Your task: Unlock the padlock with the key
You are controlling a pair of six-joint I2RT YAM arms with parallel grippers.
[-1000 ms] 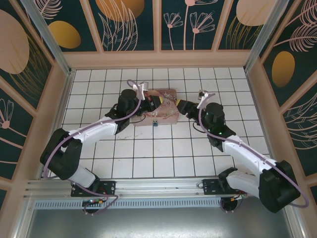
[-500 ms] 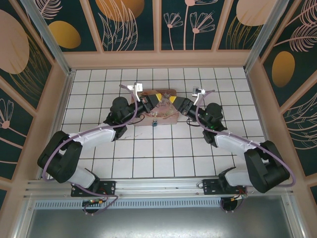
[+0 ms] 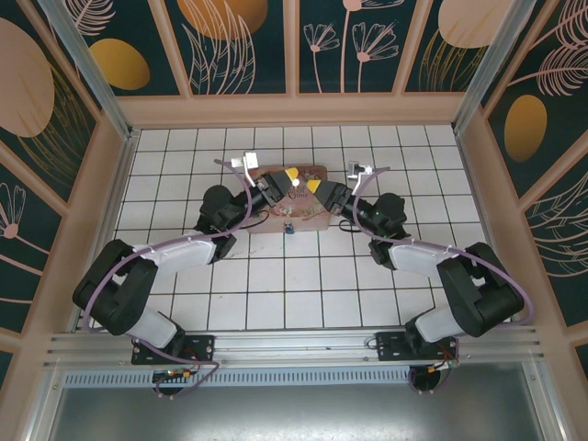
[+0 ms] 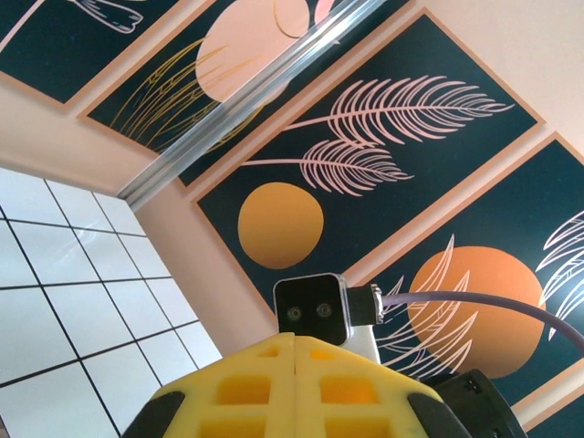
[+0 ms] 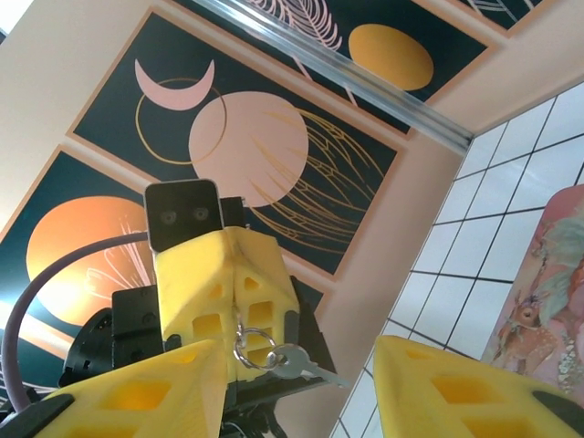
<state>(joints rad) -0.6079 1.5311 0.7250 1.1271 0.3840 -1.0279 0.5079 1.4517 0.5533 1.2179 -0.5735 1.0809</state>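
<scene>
The tiny blue padlock point(image 3: 288, 229) sits at the front edge of the pink tin box point(image 3: 315, 218). Above the box my two grippers face each other with their yellow tips raised. My left gripper point(image 3: 290, 174) is shut. In the right wrist view the left gripper point(image 5: 235, 301) pinches a small ring in its seam, and the silvery key point(image 5: 294, 362) dangles from that ring. My right gripper point(image 5: 301, 388) is open, one finger on each side of the key and not touching it. In the left wrist view the left gripper point(image 4: 294, 365) has its pads pressed together.
The pink tin box point(image 5: 547, 292) lies on the white tiled floor point(image 3: 276, 285), low at the right of the right wrist view. The right wrist's camera block point(image 4: 310, 310) sits just beyond my left fingers. Patterned walls point(image 3: 294, 46) enclose the floor.
Both grippers have lifted off the box and tilted up to face each other. The right arm has drawn in toward the left, and its jaws have narrowed a little.
</scene>
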